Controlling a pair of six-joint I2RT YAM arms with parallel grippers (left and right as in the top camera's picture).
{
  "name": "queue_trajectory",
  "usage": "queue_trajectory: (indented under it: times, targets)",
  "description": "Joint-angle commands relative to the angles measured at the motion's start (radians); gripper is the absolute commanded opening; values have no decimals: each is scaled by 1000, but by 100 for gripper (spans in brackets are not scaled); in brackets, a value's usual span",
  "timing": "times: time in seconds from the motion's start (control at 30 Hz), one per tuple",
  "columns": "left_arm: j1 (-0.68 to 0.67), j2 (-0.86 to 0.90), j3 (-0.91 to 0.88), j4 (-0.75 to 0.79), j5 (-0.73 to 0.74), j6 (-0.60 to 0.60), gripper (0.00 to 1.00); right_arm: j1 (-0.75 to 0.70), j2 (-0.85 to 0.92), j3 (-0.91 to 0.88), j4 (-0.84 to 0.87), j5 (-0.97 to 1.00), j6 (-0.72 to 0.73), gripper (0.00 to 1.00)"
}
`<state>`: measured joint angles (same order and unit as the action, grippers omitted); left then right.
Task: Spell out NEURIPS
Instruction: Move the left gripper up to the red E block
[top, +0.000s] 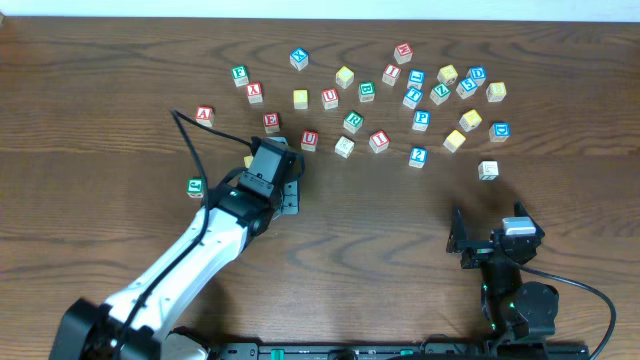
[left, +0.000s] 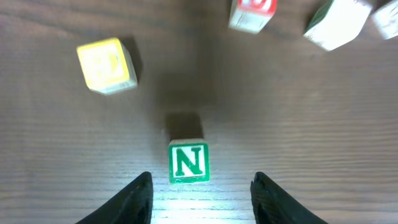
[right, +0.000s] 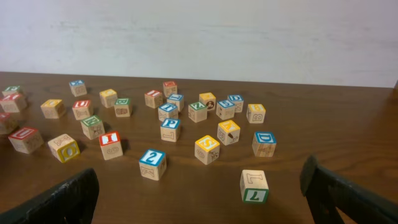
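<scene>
Two grippers share a wooden table (top: 100, 60) strewn with alphabet cubes. The left gripper (left: 202, 176) stands with its fingers spread to either side of the green N (left: 188, 162), a gap showing on each side. The cube sits upright on the wood, hidden from the overhead camera by the arm. Beyond the N lie a yellow cube (left: 107, 65) to its left and the red U (top: 310, 140) to its right, with the red E (top: 271, 122) farther back. Well to the N's right are the green R (top: 353, 122), red I (top: 378, 141), blue P (top: 422, 119) and yellow-faced S (right: 207, 149). The right gripper (right: 199, 199), far right of the N, gapes wide and holds nothing.
</scene>
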<state>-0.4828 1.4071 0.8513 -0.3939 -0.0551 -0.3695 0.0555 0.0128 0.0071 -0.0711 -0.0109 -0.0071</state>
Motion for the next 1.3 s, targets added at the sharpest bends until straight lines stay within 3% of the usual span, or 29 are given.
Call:
queue_trajectory:
  times: [0.0, 0.67, 1.03, 1.13, 1.27]
  targets:
    - [2, -59, 76, -17, -17, 25, 53, -8, -4, -1, -5, 1, 14, 99]
    - [101, -44, 474, -315, -95, 104, 56, -8, -4, -1, -5, 1, 14, 99]
    - [113, 145, 653, -428, -96, 115, 57, -8, -4, -1, -5, 1, 14, 99]
    - [113, 196, 694, -441, -96, 114, 64, -8, -4, -1, -5, 1, 14, 99]
    - [117, 254, 731, -450, -100, 111, 64, -8, -4, -1, -5, 1, 14, 99]
